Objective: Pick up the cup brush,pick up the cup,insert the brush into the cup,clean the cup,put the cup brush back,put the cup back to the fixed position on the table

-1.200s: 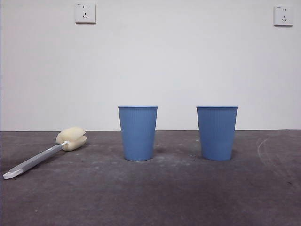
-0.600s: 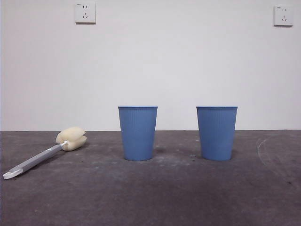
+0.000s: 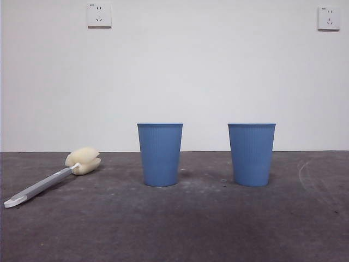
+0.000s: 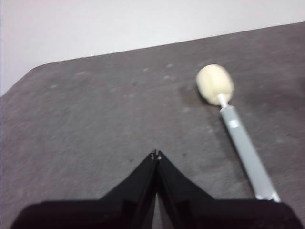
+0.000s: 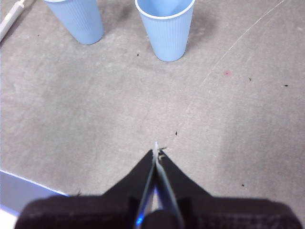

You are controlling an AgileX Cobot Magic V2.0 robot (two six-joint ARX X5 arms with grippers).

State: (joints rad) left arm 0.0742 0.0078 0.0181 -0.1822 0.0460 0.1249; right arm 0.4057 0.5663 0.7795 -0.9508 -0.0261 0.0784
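The cup brush [image 3: 52, 178] lies flat on the table [image 3: 180, 224] at the left, its cream sponge head away from the camera and its white tip toward the near edge. Two blue ribbed cups stand upright, one at the middle [image 3: 160, 154] and one to its right [image 3: 251, 154]. No arm shows in the front view. My left gripper [image 4: 156, 155] hangs shut and empty above bare table, with the cup brush [image 4: 238, 131] off to one side of it. My right gripper [image 5: 157, 153] is shut and empty too, well short of the nearer cup [image 5: 165, 28] and the other cup [image 5: 76, 19].
A white wall with two power sockets [image 3: 98, 15] [image 3: 329, 17] stands behind the table. A pale curved scuff [image 3: 303, 174] marks the table at the right. The table's rounded corner [image 4: 28, 76] shows in the left wrist view.
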